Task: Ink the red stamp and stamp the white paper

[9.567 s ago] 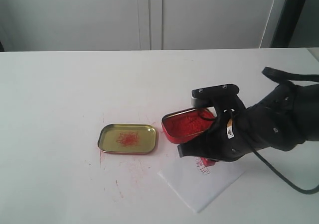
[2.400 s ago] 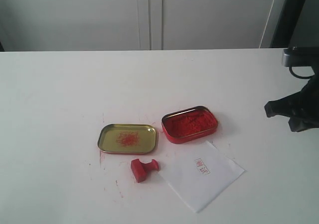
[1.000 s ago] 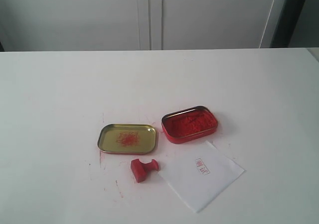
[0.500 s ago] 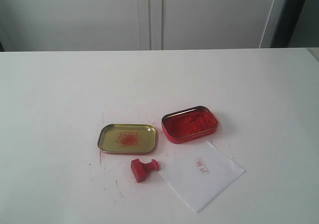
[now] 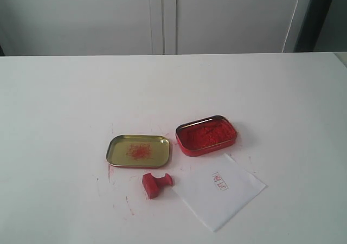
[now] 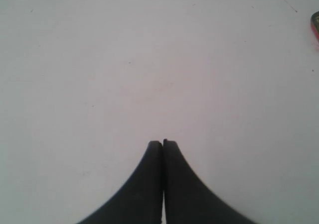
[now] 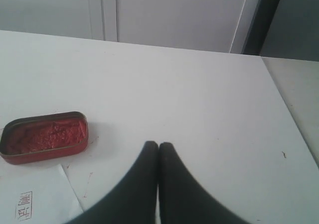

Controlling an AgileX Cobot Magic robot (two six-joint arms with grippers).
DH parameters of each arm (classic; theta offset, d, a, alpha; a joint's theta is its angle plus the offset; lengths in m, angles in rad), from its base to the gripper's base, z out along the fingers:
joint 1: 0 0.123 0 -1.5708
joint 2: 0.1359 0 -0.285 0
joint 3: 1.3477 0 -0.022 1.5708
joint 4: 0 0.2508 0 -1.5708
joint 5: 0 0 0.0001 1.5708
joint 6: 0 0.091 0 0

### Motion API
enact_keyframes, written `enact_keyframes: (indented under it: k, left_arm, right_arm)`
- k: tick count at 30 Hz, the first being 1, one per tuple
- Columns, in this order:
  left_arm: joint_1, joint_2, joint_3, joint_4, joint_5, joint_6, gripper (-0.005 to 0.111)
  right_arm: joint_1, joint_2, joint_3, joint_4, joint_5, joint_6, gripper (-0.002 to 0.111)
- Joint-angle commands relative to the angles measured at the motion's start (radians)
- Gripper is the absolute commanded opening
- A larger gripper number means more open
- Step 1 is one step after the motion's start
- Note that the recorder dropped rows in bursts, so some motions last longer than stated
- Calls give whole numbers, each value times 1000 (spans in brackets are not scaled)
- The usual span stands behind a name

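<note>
The red stamp (image 5: 156, 184) lies on its side on the table, between the gold lid and the white paper (image 5: 219, 191). A small red imprint (image 5: 220, 181) marks the paper, which also shows in the right wrist view (image 7: 35, 201). No arm appears in the exterior view. My left gripper (image 6: 162, 143) is shut over bare table with nothing between its fingers. Shut and empty too, my right gripper (image 7: 158, 145) hangs to the right of the ink tin (image 7: 45, 135).
The open red ink tin (image 5: 206, 135) sits behind the paper, its gold lid (image 5: 139, 151) to the left of it. Red ink smears (image 5: 130, 192) stain the table near the stamp. The table's right edge (image 7: 289, 114) runs well to the right of my right gripper.
The right arm, which held the stamp on the paper 9.6 s ago, has let go and withdrawn out of the exterior view. Over the last second nothing has moved.
</note>
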Motion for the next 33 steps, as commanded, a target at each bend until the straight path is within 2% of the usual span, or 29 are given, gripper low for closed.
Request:
enact_keyframes:
  k: [1,10,16,24,33]
  left_arm:
    - [-8,-4,8,-3,0,-3,0]
    - [-8,-4,8,-3,0,-3,0]
    - [-8,-4,8,-3,0,-3,0]
    - [-8,-4,8,-3,0,-3,0]
    - [-8,-4,8,-3,0,-3,0]
  right_arm:
    - [-6,-7,4,-8,-8,-4,0]
    - [-6,-35,4,-8,-8,-4,0]
    - [-6,-230,4,-8,-10,-4,0]
    - [-6,-370,4,-8,-10,-4,0]
    - [-6,-389,63,-8,-58,-4,0]
